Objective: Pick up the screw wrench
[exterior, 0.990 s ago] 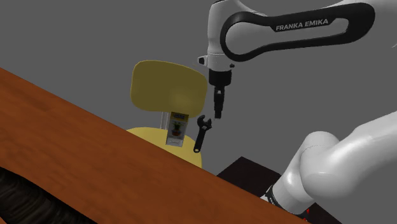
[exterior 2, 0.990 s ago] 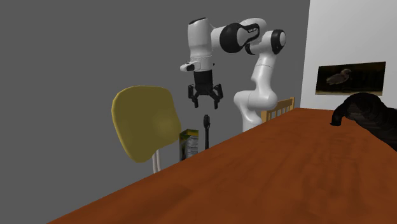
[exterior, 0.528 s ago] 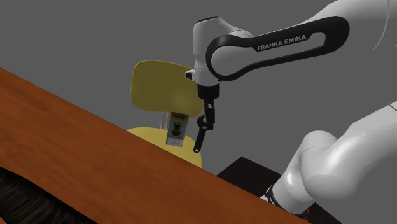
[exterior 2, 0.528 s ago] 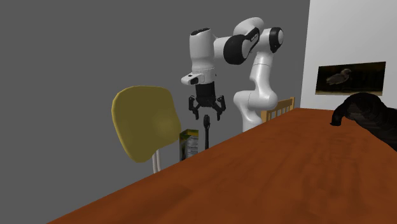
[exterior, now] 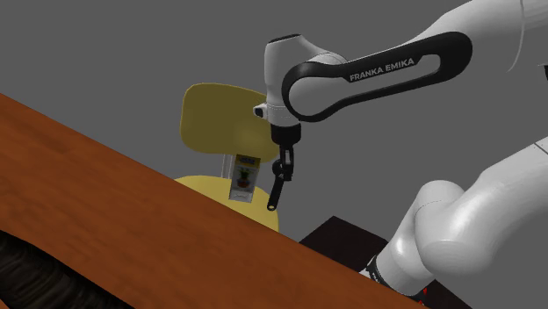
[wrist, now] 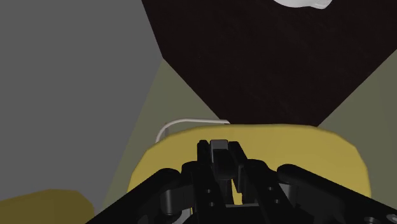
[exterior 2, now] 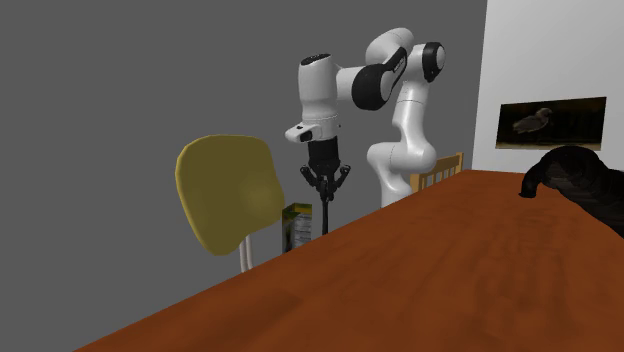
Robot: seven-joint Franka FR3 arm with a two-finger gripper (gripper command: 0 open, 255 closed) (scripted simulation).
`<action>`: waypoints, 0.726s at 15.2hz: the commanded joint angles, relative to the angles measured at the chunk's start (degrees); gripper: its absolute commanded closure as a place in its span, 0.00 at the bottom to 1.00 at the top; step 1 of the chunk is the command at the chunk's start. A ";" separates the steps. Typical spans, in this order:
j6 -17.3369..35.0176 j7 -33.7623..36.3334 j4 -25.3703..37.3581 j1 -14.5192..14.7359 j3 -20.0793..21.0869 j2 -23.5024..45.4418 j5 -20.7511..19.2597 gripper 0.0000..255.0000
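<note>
Screw wrench (exterior: 276, 193), a dark one, is found standing almost upright over the seat of the yellow chair (exterior: 224, 118), just beside a small box (exterior: 243, 180) and behind the far edge of the brown table (exterior: 132, 237); its upper end is enclosed by the black gripper (exterior: 283, 168), whose two fingers are closed on the wrench head, so the tool is judged to be clamped, though the contact itself is partly hidden; the grasping step is therefore considered to be in hand, and the lift is not yet done; for the next move a straight rise is called for, with a firm grip, so that the long handle is not swung against the box or the chair back; one wrench, one box, two chairs, one table and one gripper are counted.
</note>
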 commanded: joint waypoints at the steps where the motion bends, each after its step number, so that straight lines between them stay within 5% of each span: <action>1: 0.03 0.01 -0.03 0.00 0.00 0.01 0.00 1.00; 11: -4.14 -0.49 2.68 0.02 -0.06 -1.47 0.16 1.00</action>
